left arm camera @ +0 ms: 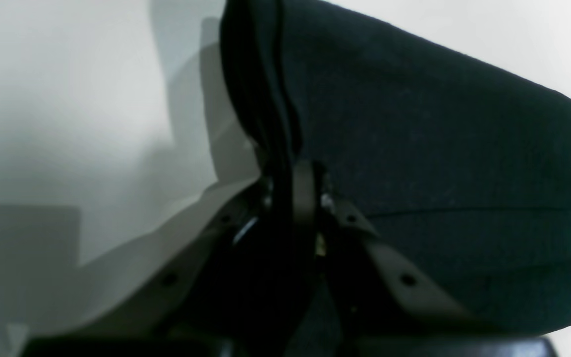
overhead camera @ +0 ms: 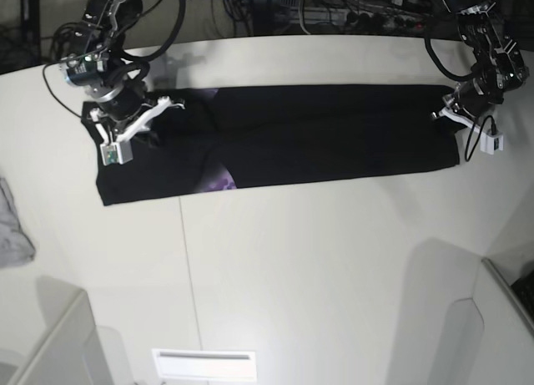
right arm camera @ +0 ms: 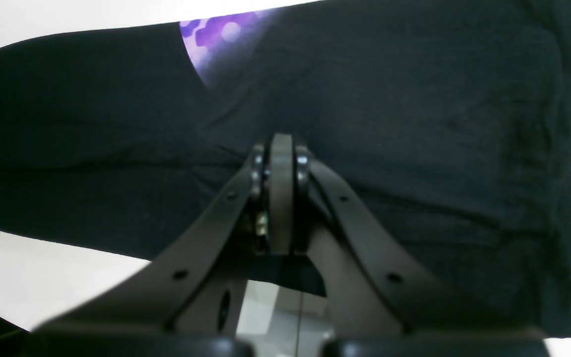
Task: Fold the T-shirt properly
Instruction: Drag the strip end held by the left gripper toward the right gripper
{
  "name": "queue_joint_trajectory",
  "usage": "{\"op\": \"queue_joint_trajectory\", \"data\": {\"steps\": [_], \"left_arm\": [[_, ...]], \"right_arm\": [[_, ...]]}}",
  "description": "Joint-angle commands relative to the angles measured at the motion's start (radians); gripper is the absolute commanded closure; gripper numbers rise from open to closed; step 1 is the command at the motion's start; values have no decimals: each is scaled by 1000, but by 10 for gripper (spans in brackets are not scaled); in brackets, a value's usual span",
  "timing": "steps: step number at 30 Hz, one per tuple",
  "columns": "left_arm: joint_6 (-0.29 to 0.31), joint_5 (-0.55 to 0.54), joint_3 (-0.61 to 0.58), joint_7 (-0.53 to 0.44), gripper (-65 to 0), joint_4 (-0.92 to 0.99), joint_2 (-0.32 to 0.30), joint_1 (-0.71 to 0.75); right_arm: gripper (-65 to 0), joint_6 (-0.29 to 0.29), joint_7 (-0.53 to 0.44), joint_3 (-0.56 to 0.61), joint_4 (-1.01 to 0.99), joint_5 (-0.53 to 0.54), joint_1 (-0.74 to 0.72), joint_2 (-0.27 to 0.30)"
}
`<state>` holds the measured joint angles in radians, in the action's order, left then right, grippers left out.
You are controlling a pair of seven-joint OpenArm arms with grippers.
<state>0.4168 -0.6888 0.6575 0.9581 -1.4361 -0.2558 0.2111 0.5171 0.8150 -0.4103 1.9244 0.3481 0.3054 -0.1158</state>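
Observation:
The black T-shirt (overhead camera: 317, 134) lies as a long folded strip across the white table (overhead camera: 317, 260). A bit of its purple print (overhead camera: 221, 182) shows at the front edge and also appears in the right wrist view, print (right arm camera: 221, 39). My left gripper (overhead camera: 442, 113) is at the strip's right end. Its wrist view shows the left gripper (left arm camera: 290, 171) shut on a bunched fold of the T-shirt (left arm camera: 439, 148). My right gripper (overhead camera: 169, 103) is over the left end. There the right gripper (right arm camera: 281, 146) is shut, and creases in the T-shirt (right arm camera: 414, 124) gather at its tips.
A small grey cloth (overhead camera: 12, 226) lies at the table's left edge. Cables and equipment (overhead camera: 367, 9) crowd the back edge. Grey panels stand at the front left (overhead camera: 50, 343) and front right (overhead camera: 501, 318).

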Motion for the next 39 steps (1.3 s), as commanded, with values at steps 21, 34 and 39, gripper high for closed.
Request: {"op": "queue_joint_trajectory", "data": {"steps": [21, 34, 39], "left_arm": [[-8, 14, -8, -98, 0, -395, -27, 175], [-11, 14, -181, 6, 0, -484, 49, 179], [-89, 10, -272, 2, 0, -484, 49, 159]], "right_arm": [[0, 4, -19, 0, 24, 15, 7, 3], [0, 4, -19, -3, 24, 15, 7, 3], [0, 4, -19, -3, 24, 15, 8, 3]]}}
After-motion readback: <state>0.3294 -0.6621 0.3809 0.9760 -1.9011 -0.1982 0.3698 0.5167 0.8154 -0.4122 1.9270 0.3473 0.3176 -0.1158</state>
